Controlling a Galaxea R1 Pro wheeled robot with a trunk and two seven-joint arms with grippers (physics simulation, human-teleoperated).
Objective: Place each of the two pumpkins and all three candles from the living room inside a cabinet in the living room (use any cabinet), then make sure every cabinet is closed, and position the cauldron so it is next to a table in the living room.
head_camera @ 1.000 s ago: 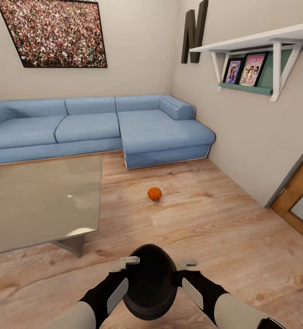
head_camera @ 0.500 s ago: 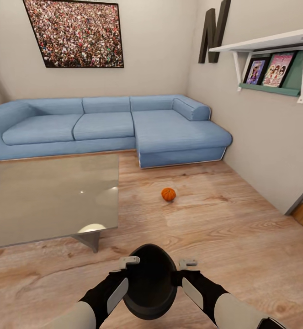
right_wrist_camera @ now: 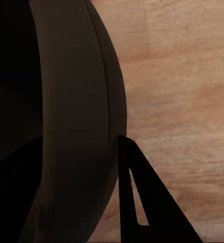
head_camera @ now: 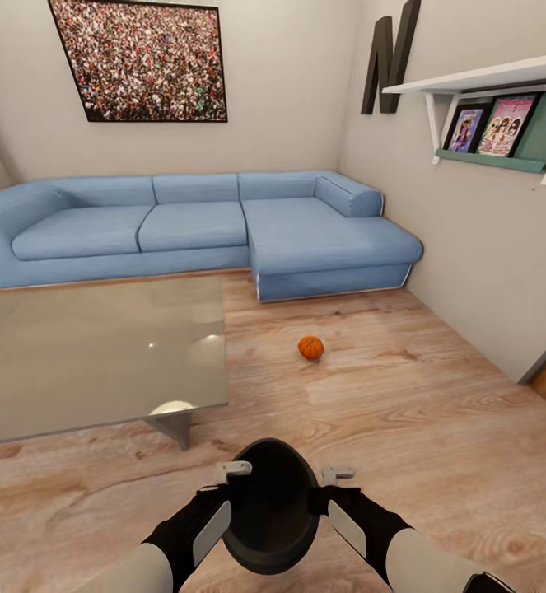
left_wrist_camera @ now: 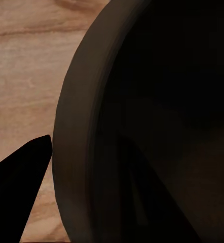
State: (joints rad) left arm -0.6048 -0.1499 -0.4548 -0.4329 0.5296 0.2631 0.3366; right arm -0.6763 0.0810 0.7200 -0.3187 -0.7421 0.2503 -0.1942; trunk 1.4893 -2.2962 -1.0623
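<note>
I carry the round-bellied black cauldron (head_camera: 271, 515) at six o'clock, low before the trunk. The left gripper (head_camera: 226, 471) straddles its rim at nine o'clock and the right gripper (head_camera: 338, 474) at three o'clock, each clamped with one finger inside the wall and one outside. The glossy beige-grey coffee table (head_camera: 83, 354) lies at ten o'clock, and one small orange pumpkin (head_camera: 310, 347) sits on the pale wooden floor (head_camera: 437, 412) at one o'clock, near the blue corner sofa (head_camera: 223, 226). My worry is the thin rim pinch: in my judgement, uneven arm motion could twist the pot loose, and driving forward could knock the pumpkin away.
</note>
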